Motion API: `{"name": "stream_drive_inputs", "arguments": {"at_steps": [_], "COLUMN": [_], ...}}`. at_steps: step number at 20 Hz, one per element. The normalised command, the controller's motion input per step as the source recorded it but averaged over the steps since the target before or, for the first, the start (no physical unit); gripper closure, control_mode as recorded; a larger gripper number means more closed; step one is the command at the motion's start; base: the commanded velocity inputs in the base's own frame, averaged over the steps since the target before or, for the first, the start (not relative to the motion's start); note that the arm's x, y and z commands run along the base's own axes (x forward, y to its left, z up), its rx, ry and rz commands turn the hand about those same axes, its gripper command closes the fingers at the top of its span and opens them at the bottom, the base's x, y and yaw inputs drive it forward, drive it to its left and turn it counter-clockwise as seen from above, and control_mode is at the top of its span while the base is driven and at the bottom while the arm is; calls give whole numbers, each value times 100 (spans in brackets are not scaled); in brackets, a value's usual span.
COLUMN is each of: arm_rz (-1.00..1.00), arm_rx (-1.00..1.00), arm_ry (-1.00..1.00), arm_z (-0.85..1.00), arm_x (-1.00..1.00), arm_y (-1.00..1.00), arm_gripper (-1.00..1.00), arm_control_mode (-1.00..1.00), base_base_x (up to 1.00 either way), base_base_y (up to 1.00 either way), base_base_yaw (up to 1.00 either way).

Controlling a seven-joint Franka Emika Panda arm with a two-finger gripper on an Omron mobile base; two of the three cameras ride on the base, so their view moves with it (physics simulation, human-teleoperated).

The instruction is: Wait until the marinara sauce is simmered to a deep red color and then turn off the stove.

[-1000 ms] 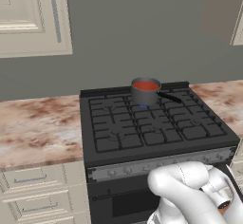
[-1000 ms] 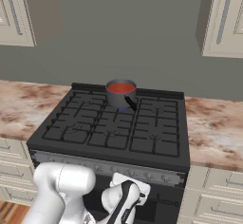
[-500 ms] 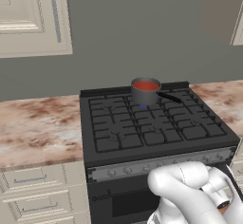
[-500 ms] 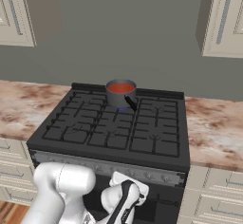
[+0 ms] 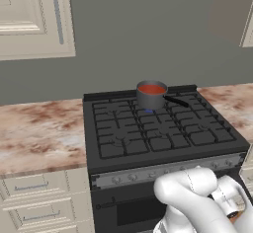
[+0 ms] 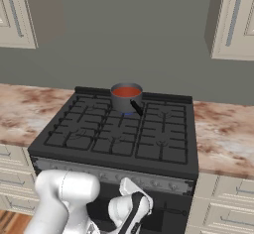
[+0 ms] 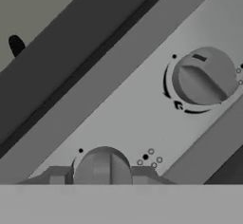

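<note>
Clamping narrow on a stove (image 5: 163, 143) knob (image 7: 102, 167) at six o'clock, end effector (image 7: 100, 175) risks slipping, or turning off before marinara sauce (image 5: 151, 89) deepens.

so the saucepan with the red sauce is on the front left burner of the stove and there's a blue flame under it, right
Not quite. The saucepan sits on a back burner near the middle of the stove, not the front left; the left base view shows it against the rear edge. The rest holds: the sauce is red, and a blue flame shows under the pan.
</note>
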Motion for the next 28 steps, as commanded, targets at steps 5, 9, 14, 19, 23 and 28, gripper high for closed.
{"name": "stream_drive_inputs", "arguments": {"at_steps": [5,9,14,19,23,28], "arm_rz": [-7,-8,-10,-11,-12,-15], "arm_rx": [38,36,31,28,35,36], "arm_ry": [-1,0,0,0,0,0], "arm_z": [-19,-22,-21,-23,-19,-14], "arm_x": [1,6,21,39,29,18], "arm_y": [-4,0,0,0,0,0], "arm_gripper": [100,100,100,100,100,100], "arm_control_mode": [-100,-100,-100,-100,-100,-100], "base_base_x": [0,0,0,0,0,0], "base_base_y": [0,0,0,0,0,0], "base_base_yaw": [0,0,0,0,0,0]}}
